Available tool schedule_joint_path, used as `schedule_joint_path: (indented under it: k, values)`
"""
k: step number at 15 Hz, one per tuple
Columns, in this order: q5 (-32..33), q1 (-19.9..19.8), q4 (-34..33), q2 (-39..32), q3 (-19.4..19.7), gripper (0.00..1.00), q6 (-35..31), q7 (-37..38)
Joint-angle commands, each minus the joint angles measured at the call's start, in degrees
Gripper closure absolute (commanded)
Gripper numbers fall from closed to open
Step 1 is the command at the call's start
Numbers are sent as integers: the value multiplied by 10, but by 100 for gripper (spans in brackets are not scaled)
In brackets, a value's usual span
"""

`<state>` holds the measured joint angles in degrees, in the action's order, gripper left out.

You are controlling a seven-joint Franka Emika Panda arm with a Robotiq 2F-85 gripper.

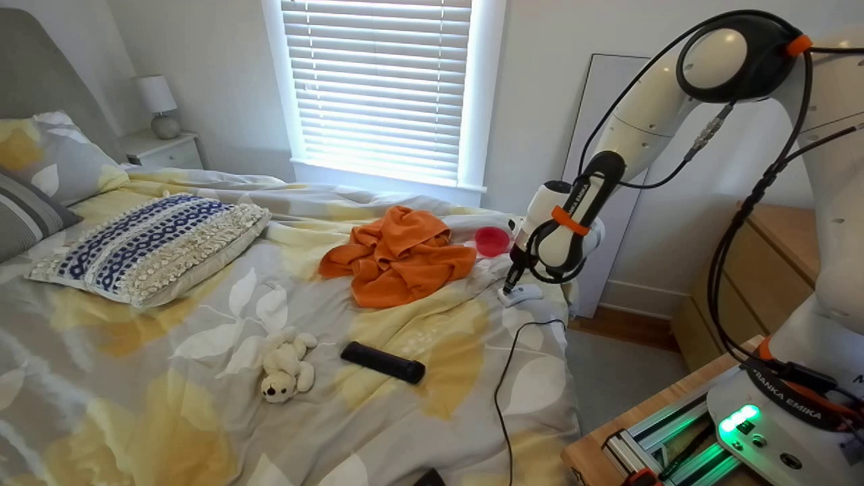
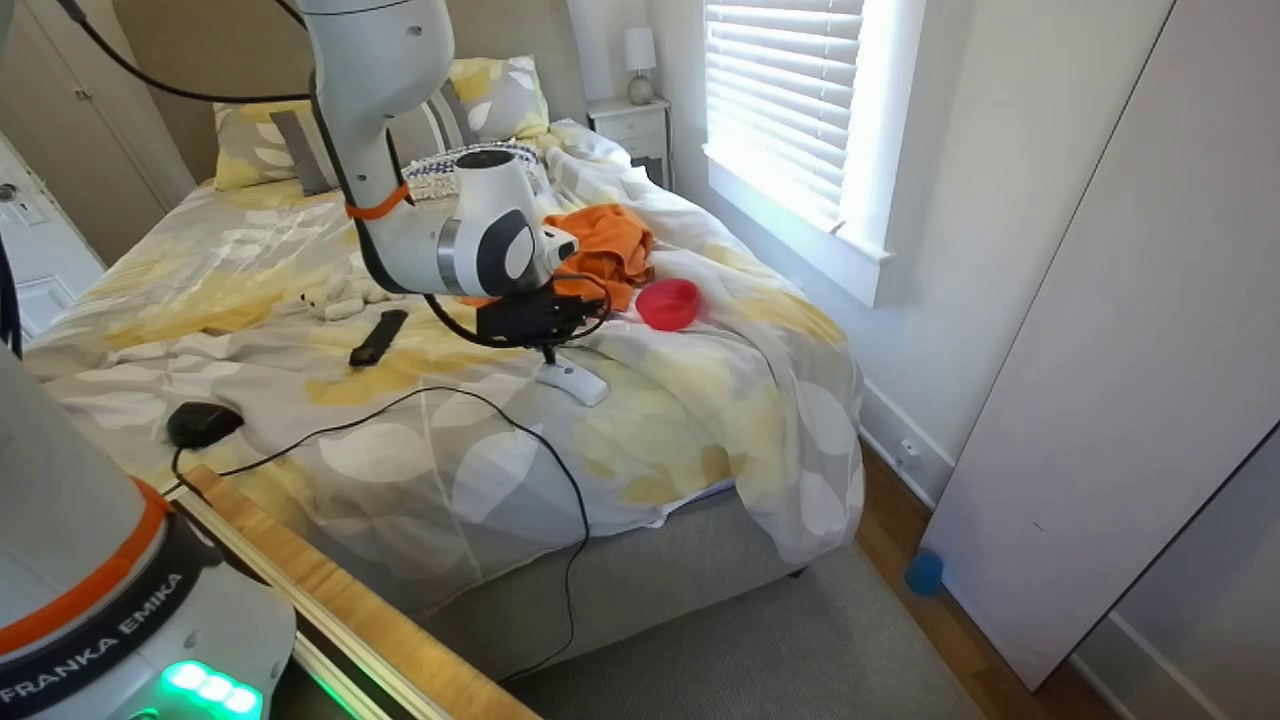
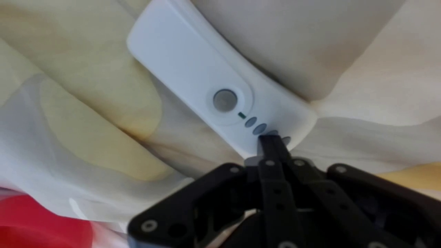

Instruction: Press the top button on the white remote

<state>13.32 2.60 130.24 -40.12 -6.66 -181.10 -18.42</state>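
The white remote (image 1: 523, 295) lies flat on the bedding near the bed's edge; it also shows in an exterior view (image 2: 578, 383) and in the wrist view (image 3: 193, 65). In the wrist view it has a large round grey button (image 3: 225, 100), a small green mark and a row of several small grey ovals (image 3: 259, 129) towards one end. My gripper (image 3: 270, 137) is shut with nothing between its fingertips. The tips are over the oval row, partly covering it. Whether they touch the remote's surface I cannot tell. Both exterior views show the gripper pointing down at the remote's end.
A red bowl (image 1: 492, 241) and a crumpled orange cloth (image 1: 401, 256) lie near the gripper. A black remote (image 1: 383, 362) and a white plush toy (image 1: 289, 364) lie farther off on the bed. A black cable (image 2: 480, 397) runs across the bedding from a black device (image 2: 204, 425).
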Motion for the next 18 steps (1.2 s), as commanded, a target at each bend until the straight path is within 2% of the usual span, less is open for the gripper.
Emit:
schedule_joint_path:
  k: [1, 5, 11, 18]
  values:
    - [13, -3, -6, -13, 1, 100, -15, 2]
    - [13, -9, -6, -14, -6, 100, -16, -1]
    - [14, -21, 20, 22, -22, 100, -28, 1]
    - [28, -128, 28, 10, -112, 100, -35, -25]
